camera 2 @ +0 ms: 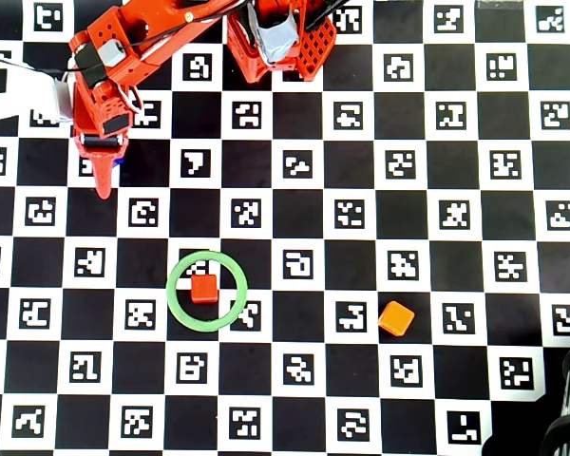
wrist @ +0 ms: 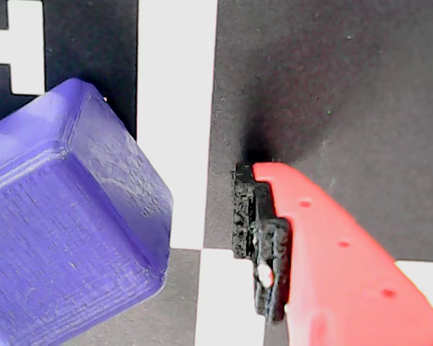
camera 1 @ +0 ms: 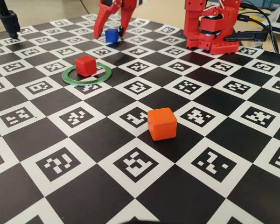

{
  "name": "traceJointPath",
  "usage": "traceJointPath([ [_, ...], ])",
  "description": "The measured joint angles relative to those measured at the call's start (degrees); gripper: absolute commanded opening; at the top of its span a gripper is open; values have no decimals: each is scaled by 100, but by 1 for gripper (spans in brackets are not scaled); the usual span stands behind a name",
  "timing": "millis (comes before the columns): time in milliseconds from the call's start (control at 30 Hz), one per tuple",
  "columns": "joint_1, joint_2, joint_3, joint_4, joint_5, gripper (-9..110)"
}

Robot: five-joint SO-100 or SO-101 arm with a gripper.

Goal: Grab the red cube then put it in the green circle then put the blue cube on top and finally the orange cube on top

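Note:
The red cube [camera 1: 85, 65] [camera 2: 204, 289] sits inside the green circle [camera 1: 86, 82] [camera 2: 172, 291], slightly left of its middle in the fixed view. At the far back, the blue cube [camera 1: 112, 35] [wrist: 65, 231] rests on the board between the fingers of my open gripper [camera 1: 109, 35]. In the wrist view a strip of board separates the cube from the one red finger [wrist: 332, 267] that shows. From overhead the gripper [camera 2: 103, 176] covers nearly all of the blue cube. The orange cube [camera 1: 162, 123] [camera 2: 396, 318] stands alone nearer the front, right of the ring.
The surface is a black-and-white checkerboard mat with printed markers. The red arm base [camera 1: 210, 32] [camera 2: 280, 38] stands at the back. A black stand [camera 1: 9, 21] is at the back left. Cables [camera 1: 266, 28] run at the back right.

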Motion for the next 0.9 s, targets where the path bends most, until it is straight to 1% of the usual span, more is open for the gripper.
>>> traceJointPath([
  [900,0,0,0,-70,-1283,47],
])
